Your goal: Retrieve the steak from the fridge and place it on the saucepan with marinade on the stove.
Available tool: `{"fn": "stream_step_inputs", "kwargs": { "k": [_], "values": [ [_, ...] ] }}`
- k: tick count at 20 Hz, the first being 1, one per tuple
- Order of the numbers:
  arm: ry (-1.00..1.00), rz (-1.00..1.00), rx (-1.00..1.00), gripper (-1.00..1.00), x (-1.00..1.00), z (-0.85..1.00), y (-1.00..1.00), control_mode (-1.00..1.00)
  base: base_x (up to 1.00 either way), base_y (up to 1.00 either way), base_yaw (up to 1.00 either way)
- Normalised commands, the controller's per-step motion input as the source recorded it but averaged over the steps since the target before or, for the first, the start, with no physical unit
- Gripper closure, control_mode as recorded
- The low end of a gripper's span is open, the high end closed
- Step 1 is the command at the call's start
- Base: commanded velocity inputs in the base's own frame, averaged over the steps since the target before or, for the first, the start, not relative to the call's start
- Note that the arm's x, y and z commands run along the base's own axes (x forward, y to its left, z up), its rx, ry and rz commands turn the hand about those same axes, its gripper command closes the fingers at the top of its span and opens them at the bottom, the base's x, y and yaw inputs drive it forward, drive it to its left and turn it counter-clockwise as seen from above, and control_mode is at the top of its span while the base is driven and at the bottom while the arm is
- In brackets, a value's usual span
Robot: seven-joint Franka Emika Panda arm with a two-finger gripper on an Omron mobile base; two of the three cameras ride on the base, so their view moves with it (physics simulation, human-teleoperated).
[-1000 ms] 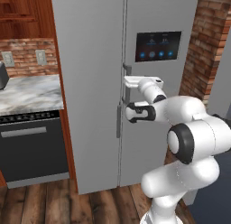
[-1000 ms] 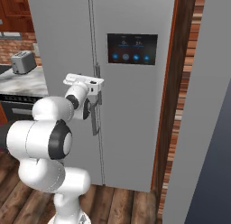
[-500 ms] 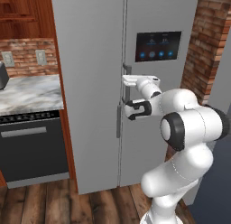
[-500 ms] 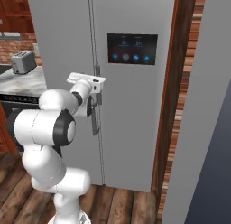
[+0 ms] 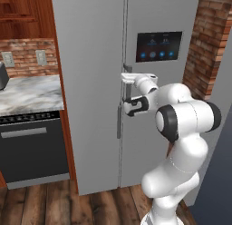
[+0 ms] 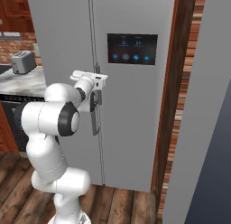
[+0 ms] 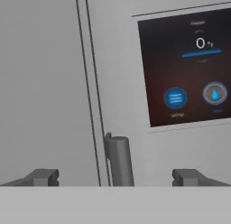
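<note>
The fridge (image 5: 90, 83) stands shut, both grey doors closed, its dark touch panel (image 5: 158, 46) lit with blue icons. My gripper (image 5: 127, 90) is open and held level at the right door's vertical handle (image 5: 128, 70), just below the panel. In the hand view the handle (image 7: 119, 160) rises midway between my two fingertips (image 7: 43, 177), and the gripper (image 7: 116, 178) has nothing in it. From the right base view the gripper (image 6: 96, 88) sits against the door seam of the fridge (image 6: 135, 128). The steak is hidden behind the doors. The saucepan, marinade and stove are out of view.
Left of the fridge a marble counter (image 5: 27, 90) tops a black dishwasher (image 5: 31, 147), with a toaster (image 6: 22, 60) on it. A brick wall (image 5: 213, 38) and a grey panel (image 6: 203, 128) close in the right side. The floor is wood planks (image 5: 54, 201).
The hand has crept a little closer to the fridge's handle and the arm's elbow has folded in nearer the door. The jaws have stayed open and the doors shut.
</note>
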Motion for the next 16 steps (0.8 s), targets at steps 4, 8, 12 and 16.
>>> {"fn": "stream_step_inputs", "kwargs": {
  "k": [4, 8, 12, 16],
  "values": [
    [0.0, 0.0, 0.0, -1.0, 0.28, -0.22, 0.0, -1.0, 0.0, 0.0, 0.0],
    [0.0, 0.0, 0.0, -1.0, 0.29, -0.15, 0.0, -1.0, 0.0, 0.0, 0.0],
    [0.0, 0.0, 0.0, -1.0, 0.3, -0.04, 0.0, -1.0, 0.0, 0.0, 0.0],
    [0.0, 0.0, 0.0, -1.0, 0.26, -0.05, 0.0, -1.0, 0.0, 0.0, 0.0]
  ]
}}
